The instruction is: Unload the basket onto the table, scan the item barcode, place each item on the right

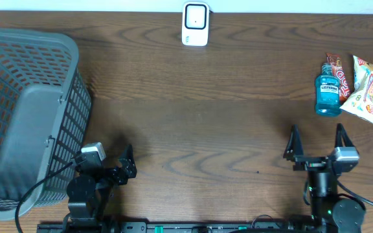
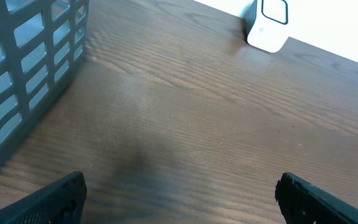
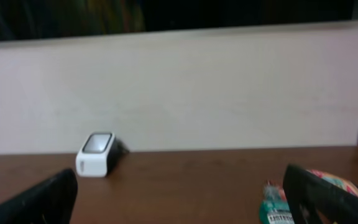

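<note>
The bottle (image 1: 327,94) lies near the bench's (image 1: 206,103) right edge, touching the packets (image 1: 366,89) beside it. It is beyond the right pincer (image 1: 316,129) and slightly to its right, apart from it. That pincer is released, its jaws spread wide with nothing between them. The left pincer (image 1: 112,160), near the front edge beside the basket (image 1: 28,116), is likewise released and empty, well apart from the bottle. The scanner (image 1: 195,24) stands at the middle of the far edge.

Only the overhead view shows everything together. The left wrist view takes in the basket's wall (image 2: 23,68), the scanner (image 2: 267,26) and bare wood ahead of the left pincer (image 2: 182,193), but no bottle. The right wrist view shows the scanner (image 3: 97,154) against a pale wall (image 3: 197,87), and the bottle (image 3: 278,208) and a packet (image 3: 340,183) low at right, partly behind the right pincer's (image 3: 179,193) finger.
</note>
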`<action>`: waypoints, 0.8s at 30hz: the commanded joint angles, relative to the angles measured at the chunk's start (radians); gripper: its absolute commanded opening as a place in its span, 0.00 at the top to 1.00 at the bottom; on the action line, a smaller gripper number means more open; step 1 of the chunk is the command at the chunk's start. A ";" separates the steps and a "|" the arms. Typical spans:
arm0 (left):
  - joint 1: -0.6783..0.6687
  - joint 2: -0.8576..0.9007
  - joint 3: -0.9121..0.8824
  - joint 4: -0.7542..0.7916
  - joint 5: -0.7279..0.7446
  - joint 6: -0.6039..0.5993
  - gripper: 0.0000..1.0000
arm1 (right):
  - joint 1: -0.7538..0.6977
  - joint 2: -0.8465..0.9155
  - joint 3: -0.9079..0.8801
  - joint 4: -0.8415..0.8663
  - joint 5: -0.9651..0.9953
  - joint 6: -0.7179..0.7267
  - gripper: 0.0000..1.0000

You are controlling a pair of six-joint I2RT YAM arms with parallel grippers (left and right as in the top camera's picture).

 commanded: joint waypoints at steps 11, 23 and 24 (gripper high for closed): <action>-0.002 0.000 -0.014 -0.016 0.012 0.013 0.02 | -0.002 -0.011 -0.170 -0.026 0.062 -0.006 0.01; -0.002 0.000 -0.014 -0.016 0.012 0.013 0.02 | -0.003 -0.005 -0.170 -0.077 0.062 -0.006 0.01; -0.002 0.000 -0.014 -0.016 0.012 0.013 0.02 | -0.003 -0.005 -0.170 -0.077 0.062 -0.006 0.01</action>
